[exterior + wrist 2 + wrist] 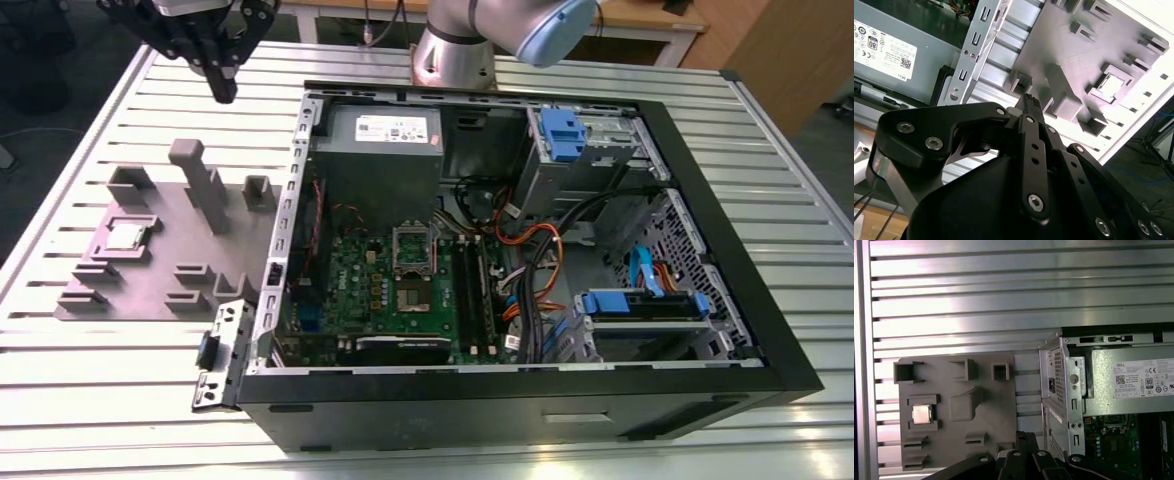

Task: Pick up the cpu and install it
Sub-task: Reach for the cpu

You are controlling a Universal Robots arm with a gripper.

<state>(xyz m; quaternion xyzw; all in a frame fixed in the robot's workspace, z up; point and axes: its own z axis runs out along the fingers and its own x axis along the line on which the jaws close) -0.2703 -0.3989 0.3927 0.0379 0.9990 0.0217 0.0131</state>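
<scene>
The work stands at the approach to the pick, as I judge it. The cpu (128, 236) lies flat in a square pocket of a grey moulded holder (200, 270) that sits on the surface (107, 380) beside the open computer case (534, 405), at the exterior view's left. The tool (223, 95) hangs above the far end of that holder, well apart from the chip, its black fingers drawn together on nothing; in the second wrist view the tips (1030, 98) meet in a narrow point.

A grasp would call for the tool to spread and square itself over the chip, taking it by its thin edges, since little height stands proud of the pocket.

The chip is a small square with a dull silver top and a pale rim. The holder is matte, with blocky posts and slots. The surface is ribbed aluminium slats, bright with glare. Inside the case lies the green motherboard (367, 280), with its silver socket frame (414, 245) mid-board; whether that frame is lifted I cannot tell.
</scene>
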